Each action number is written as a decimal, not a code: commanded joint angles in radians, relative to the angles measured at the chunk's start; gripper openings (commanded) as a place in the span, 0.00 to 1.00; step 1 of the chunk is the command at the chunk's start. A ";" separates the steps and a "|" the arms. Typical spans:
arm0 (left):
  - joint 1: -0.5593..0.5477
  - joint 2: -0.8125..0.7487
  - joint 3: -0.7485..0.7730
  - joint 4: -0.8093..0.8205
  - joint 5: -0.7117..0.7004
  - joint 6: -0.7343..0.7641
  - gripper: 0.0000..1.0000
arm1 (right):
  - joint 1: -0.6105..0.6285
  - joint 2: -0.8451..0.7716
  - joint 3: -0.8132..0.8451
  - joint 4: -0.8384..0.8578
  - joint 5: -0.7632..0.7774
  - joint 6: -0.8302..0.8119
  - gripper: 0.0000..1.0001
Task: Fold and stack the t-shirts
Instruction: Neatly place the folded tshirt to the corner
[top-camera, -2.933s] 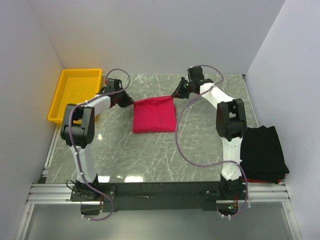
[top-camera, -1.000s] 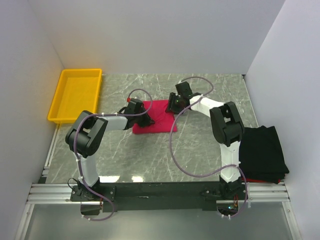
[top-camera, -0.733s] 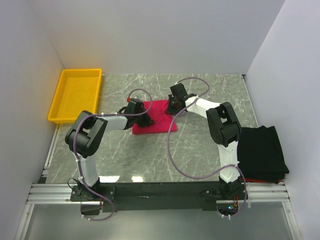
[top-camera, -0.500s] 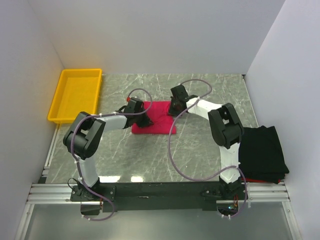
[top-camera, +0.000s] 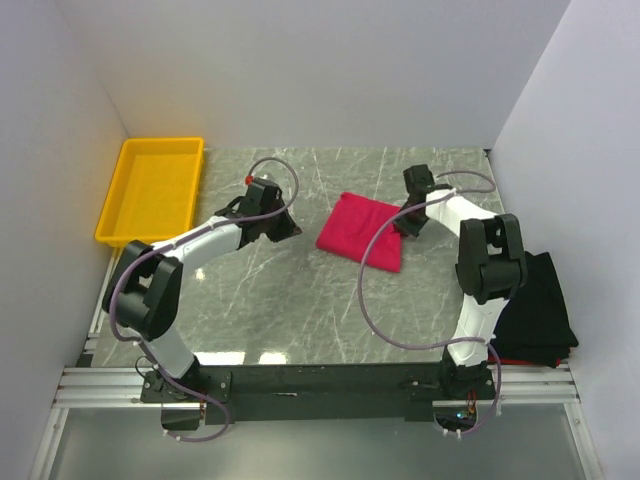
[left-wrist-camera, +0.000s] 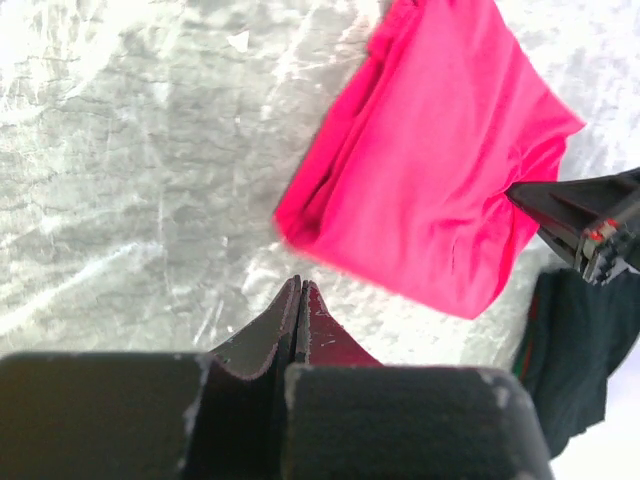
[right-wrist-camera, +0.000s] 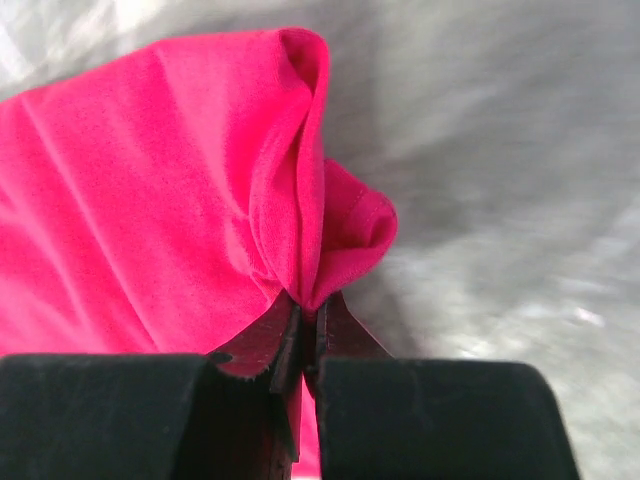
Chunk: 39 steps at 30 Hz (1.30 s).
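**While the right gripper (right-wrist-camera: 305, 305) pinches the crimson-pink t-shirt (top-camera: 362, 230), the left gripper (left-wrist-camera: 298, 290) grips nothing**

Right of the yellow tray (top-camera: 160, 142), the left jaws are pressed together over the marble table (top-camera: 300, 300), just short of the folded shirt, which lies askew mid-table. The right jaws nip its bunched right edge. The black t-shirt (top-camera: 535, 305) lies far right.

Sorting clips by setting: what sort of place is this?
Probably a robotics lab cell: bare white walls box in a marble-patterned table, with an aluminium mounting rail along its near edge.
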 joint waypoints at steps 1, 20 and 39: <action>0.001 -0.058 0.045 -0.041 0.000 0.030 0.01 | -0.038 -0.024 0.103 -0.186 0.105 0.062 0.00; 0.001 -0.143 0.085 -0.114 0.015 0.058 0.01 | -0.383 -0.102 0.422 -0.708 0.343 0.283 0.00; -0.004 -0.208 0.057 -0.113 0.026 0.062 0.01 | -0.535 -0.311 0.453 -0.775 0.361 0.196 0.00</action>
